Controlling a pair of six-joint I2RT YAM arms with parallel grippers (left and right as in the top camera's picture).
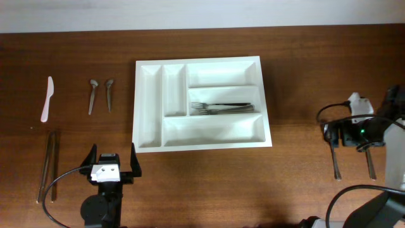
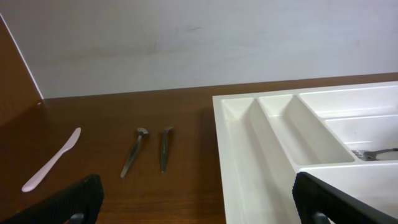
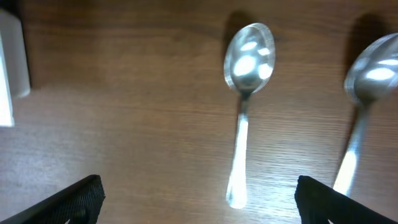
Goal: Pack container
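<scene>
The container [image 1: 149, 104], a big white tray with five compartments, lies mid-table; several forks [image 1: 221, 107] rest in its middle long compartment. My left gripper [image 1: 112, 163] stands open in front of the tray's near left corner, holding nothing. In the left wrist view the container [image 2: 239, 149] fills the right side, and the left gripper [image 2: 199, 199] hangs wide over bare wood. My right gripper [image 1: 348, 134] is open above two large spoons [image 1: 334, 158] at the right. Between the right gripper [image 3: 200, 199] fingers lies one spoon [image 3: 245, 93]; the other spoon [image 3: 367, 106] is beside it.
Left of the tray lie a white plastic knife [image 1: 47, 98], two small spoons [image 1: 93, 95] and a pair of long thin sticks [image 1: 49, 166]. The knife [image 2: 53, 160] and small spoons [image 2: 134, 152] also show ahead of the left gripper. The tray's corner [image 3: 12, 68] shows at far left.
</scene>
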